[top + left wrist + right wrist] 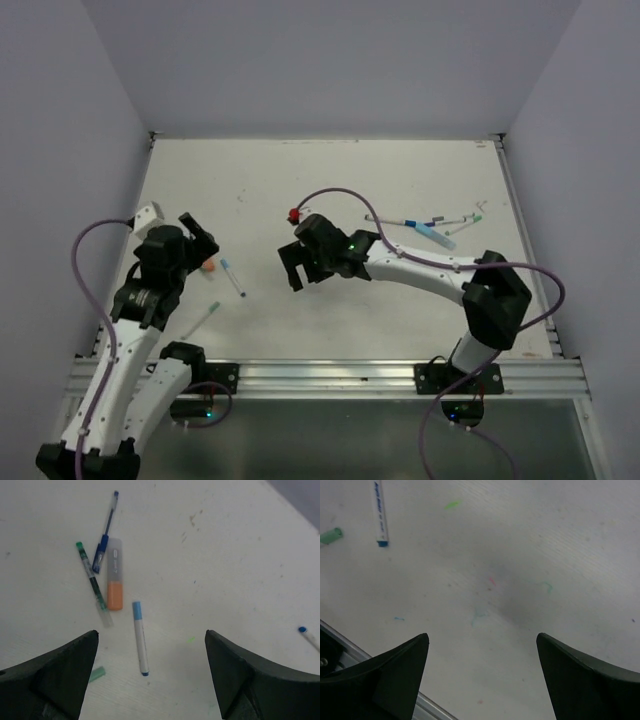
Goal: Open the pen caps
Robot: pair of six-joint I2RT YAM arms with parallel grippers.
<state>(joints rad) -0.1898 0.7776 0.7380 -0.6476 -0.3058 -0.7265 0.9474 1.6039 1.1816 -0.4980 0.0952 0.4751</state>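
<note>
A white pen (141, 647) with a light blue cap (136, 611) lies on the table between the tips of my open left gripper (151, 632), below them. Beside its dark tip lies the green end of another pen, partly hidden by my left finger. Farther off lie an orange-capped highlighter (115, 575), a green pen (92, 582) and a blue ballpoint (106, 532). In the top view the left gripper (203, 235) hovers by that pen (232, 277). My right gripper (303, 275) (482, 635) is open over bare table, right of the pen's tip (382, 543).
Several more pens (425, 222) lie at the back right, and a small red part (293, 214) sits on the right gripper. A metal rail (330, 375) runs along the near edge. Another blue-tipped pen (309, 636) shows at the left wrist view's right edge.
</note>
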